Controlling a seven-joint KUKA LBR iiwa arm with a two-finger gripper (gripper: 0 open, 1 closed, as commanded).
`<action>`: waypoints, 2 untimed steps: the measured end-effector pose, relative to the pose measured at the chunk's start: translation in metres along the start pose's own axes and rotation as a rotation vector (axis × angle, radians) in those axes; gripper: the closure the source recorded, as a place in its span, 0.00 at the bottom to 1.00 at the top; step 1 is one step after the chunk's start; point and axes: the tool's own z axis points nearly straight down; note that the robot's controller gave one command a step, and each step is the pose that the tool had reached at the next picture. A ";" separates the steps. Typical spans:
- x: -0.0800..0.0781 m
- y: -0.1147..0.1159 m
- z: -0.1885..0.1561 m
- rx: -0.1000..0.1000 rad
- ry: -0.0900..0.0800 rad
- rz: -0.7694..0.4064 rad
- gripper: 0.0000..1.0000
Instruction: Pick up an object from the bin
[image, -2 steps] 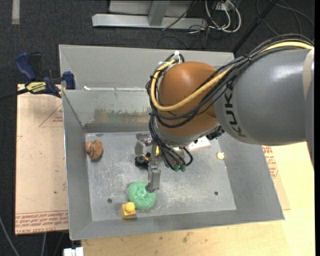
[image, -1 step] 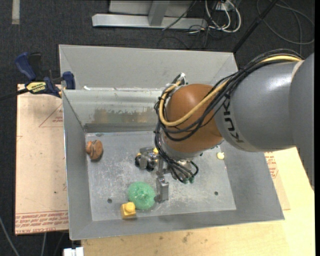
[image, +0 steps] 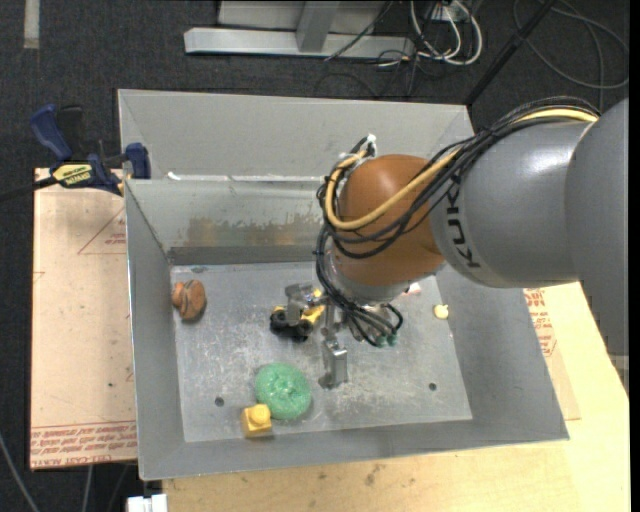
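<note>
Pincer (image: 335, 368), spread or pressed together I cannot tell, stands just beside green round lump (image: 283, 390).

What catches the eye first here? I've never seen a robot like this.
The big grey arm with its orange cover reaches in from the right, its end effector hanging over the middle of the bin. Near the front lie a green round pad and a yellow block, side by side; a brown lump sits by the left wall.
</note>
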 end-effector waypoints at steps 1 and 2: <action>0.005 0.027 0.009 0.001 -0.015 -0.092 0.00; 0.026 0.043 0.043 -0.001 -0.008 -0.302 0.00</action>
